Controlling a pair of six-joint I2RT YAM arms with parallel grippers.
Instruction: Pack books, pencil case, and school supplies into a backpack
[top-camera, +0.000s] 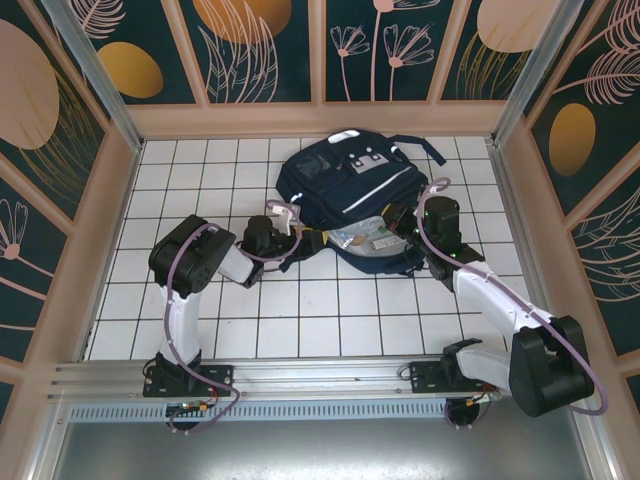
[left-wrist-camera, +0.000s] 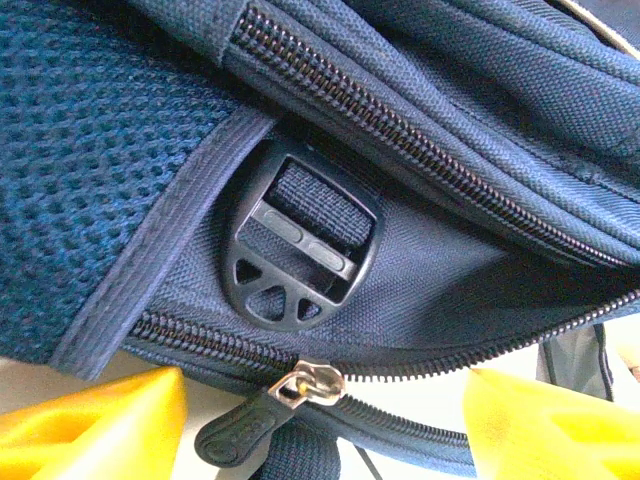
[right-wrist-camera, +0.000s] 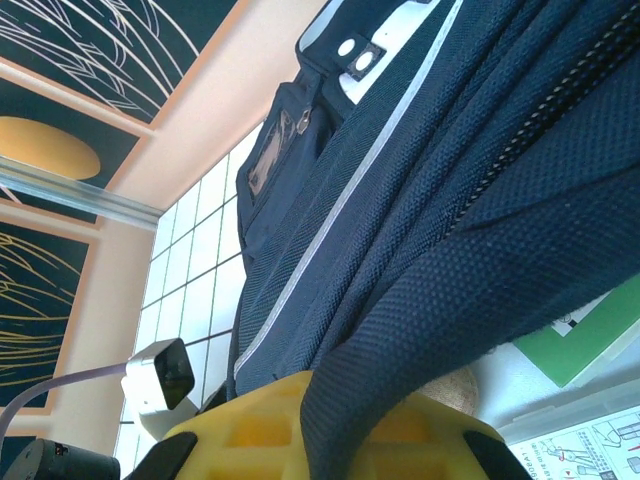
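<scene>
The navy backpack (top-camera: 345, 180) lies flat at the back middle of the tiled table, its main mouth open toward me. My left gripper (left-wrist-camera: 320, 440) is open at the bag's left near corner. Its yellow fingers (left-wrist-camera: 100, 430) stand wide on either side of the black zipper pull (left-wrist-camera: 235, 430) and metal slider (left-wrist-camera: 305, 385) without touching them. My right gripper (right-wrist-camera: 345, 440) is shut on the raised edge of the backpack's flap (right-wrist-camera: 420, 330). Under that flap lie a green book (right-wrist-camera: 590, 335), a white printed packet (right-wrist-camera: 590, 445) and a tan rounded pencil case end (right-wrist-camera: 455, 385).
A black strap buckle (left-wrist-camera: 300, 260) sits just above the zipper. The left wrist camera (right-wrist-camera: 160, 375) is beside the bag on the white tiles. Pink walls (top-camera: 100, 250) close in the table on both sides and at the back. A metal rail (top-camera: 320, 375) runs along the near edge.
</scene>
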